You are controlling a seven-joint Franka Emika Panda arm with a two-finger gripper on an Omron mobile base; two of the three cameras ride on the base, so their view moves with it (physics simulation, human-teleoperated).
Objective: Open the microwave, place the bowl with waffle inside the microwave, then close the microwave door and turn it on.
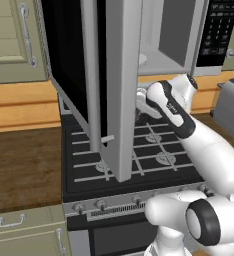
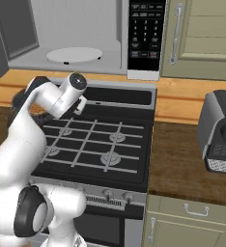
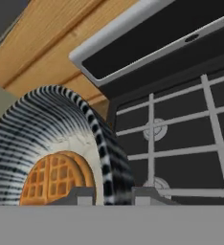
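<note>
I am pinching the rim of the bowl with waffle point(image 3: 61, 143) in my gripper point(image 3: 113, 194), aiming to keep it level while lifting toward the microwave point(image 2: 76, 43).

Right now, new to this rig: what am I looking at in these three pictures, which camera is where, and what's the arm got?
It is a rendered kitchen with a white robot arm on a base that can drive. Two pictures come from cameras on the base, behind the arm to its left and right; both look over a black gas stove. The third looks along the hand itself.

Above the stove the microwave stands with its door swung open; the white turntable inside is bare. A dark coffee machine sits on the wooden counter to the right.

In the hand picture the two fingertips clamp the rim of a striped bowl with a waffle in it, over the stove's edge. It is not yet in the microwave.
</note>
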